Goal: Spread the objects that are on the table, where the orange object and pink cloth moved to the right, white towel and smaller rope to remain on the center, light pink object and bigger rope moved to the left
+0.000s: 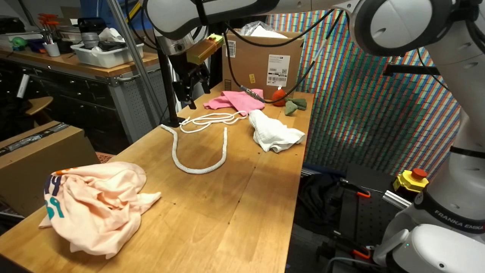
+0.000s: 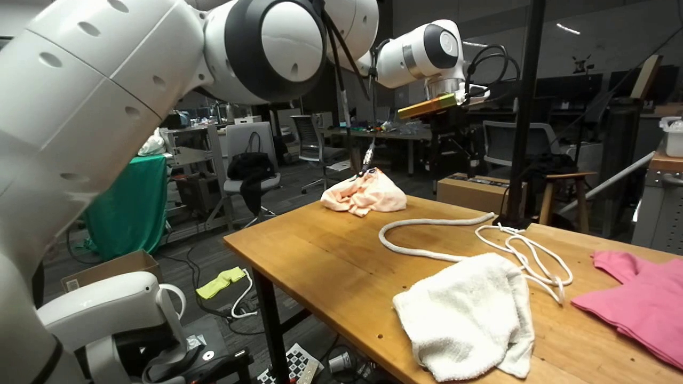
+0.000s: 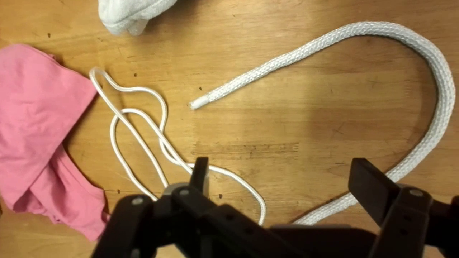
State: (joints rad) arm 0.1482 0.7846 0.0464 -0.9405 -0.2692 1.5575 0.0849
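Observation:
High over the table, my gripper stands open with nothing between its fingers. Below it in the wrist view lie the smaller rope, thin and looped, and the bigger rope, thick and bent in a U. The pink cloth rests toward the table's far end, with the orange object and its green pieces beside it. A crumpled white towel is near the table edge on the robot's side. At the opposite end sits the light pink object, a bunched cloth with printed letters.
A large cardboard box stands behind the pink cloth and orange object. A black pole rises at the table's side close to the ropes. A loose arm cable hangs across the view of the pink cloth.

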